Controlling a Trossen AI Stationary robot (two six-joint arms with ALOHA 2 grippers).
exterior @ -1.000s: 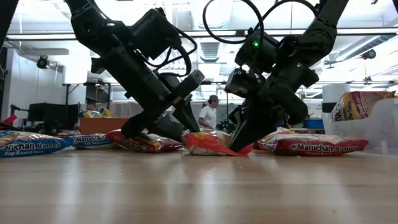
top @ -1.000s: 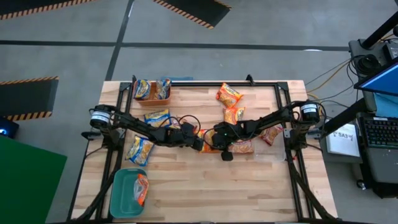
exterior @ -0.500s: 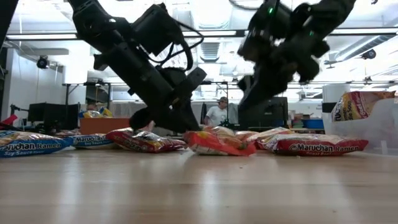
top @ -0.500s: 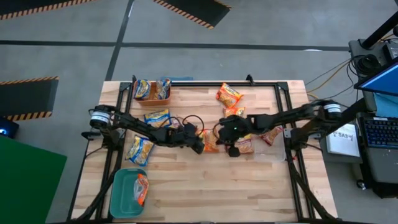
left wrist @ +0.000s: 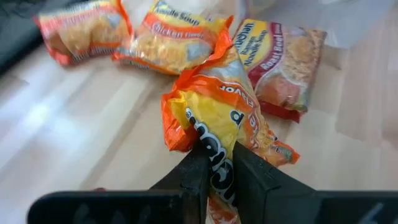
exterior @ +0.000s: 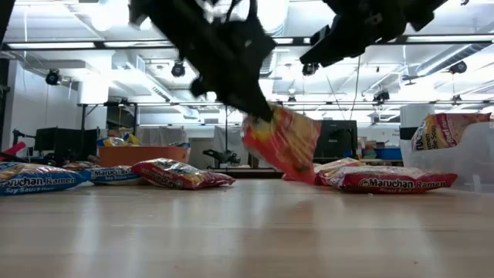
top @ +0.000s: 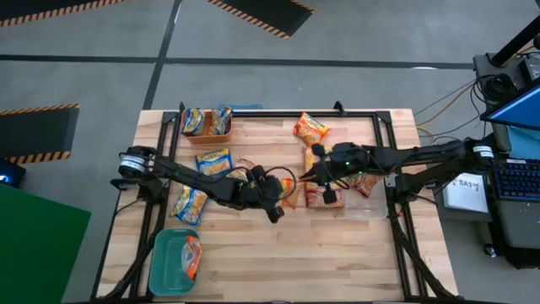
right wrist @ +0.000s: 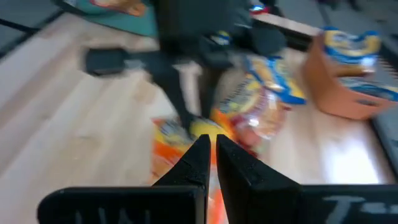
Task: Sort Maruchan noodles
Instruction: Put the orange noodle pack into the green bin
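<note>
I see the left end effector (left wrist: 214, 163) grasping an orange packet (left wrist: 217, 118), lifted clear of the counter (top: 337, 253); right end effector (right wrist: 209, 152) clenched, holding nothing, above mid-counter

A: Where do the cameras sit?
B: One looks straight down on the whole table (top: 253, 253). Another sits at tabletop height, facing the room. Each wrist camera looks closely past its own fingers.
A: What do they share?
B: The orange packet (left wrist: 217, 118) shows overhead, low and from the left wrist
</note>
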